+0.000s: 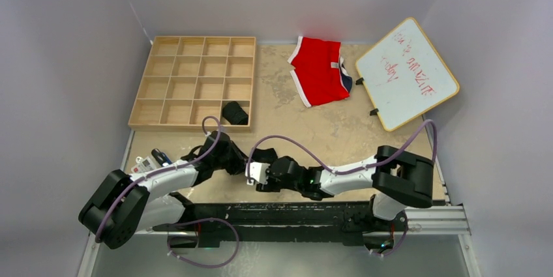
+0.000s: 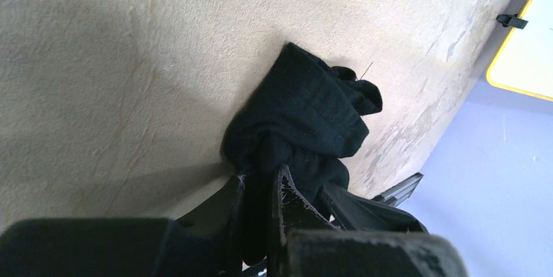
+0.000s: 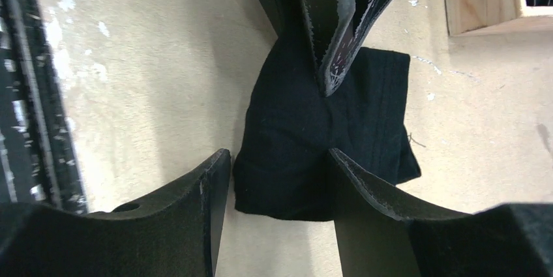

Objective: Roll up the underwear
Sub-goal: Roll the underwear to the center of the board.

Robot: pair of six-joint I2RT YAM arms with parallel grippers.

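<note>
A worn tan table (image 1: 313, 133) fills the overhead view. A wooden grid tray (image 1: 192, 126) lies at upper left, a whiteboard (image 1: 407, 75) at upper right, and red briefs (image 1: 319, 72) between them at top centre. The left arm (image 1: 169, 176) and right arm (image 1: 352, 179) meet low in the centre of the frame over the black underwear (image 3: 287, 127), a small bunched wad lying on the tabletop just below the tray's lower-right corner. A second black bundle (image 1: 235, 113) sits in the tray's lower-right compartment.

The left gripper (image 2: 261, 174) is clamped on one gathered end of the wad, with fabric puckered between its fingers. The right gripper (image 3: 277, 153) has its jaws spread apart on either side of the cloth's opposite edge and grips nothing.

The fabric is matte black and finely ribbed, folded over on itself with a seam showing along one side. It looks light, limp and not slippery. It is likely to sag and unroll if released, so the best hold is probably across the whole thickness of the folded layers, not on a single loose edge.
</note>
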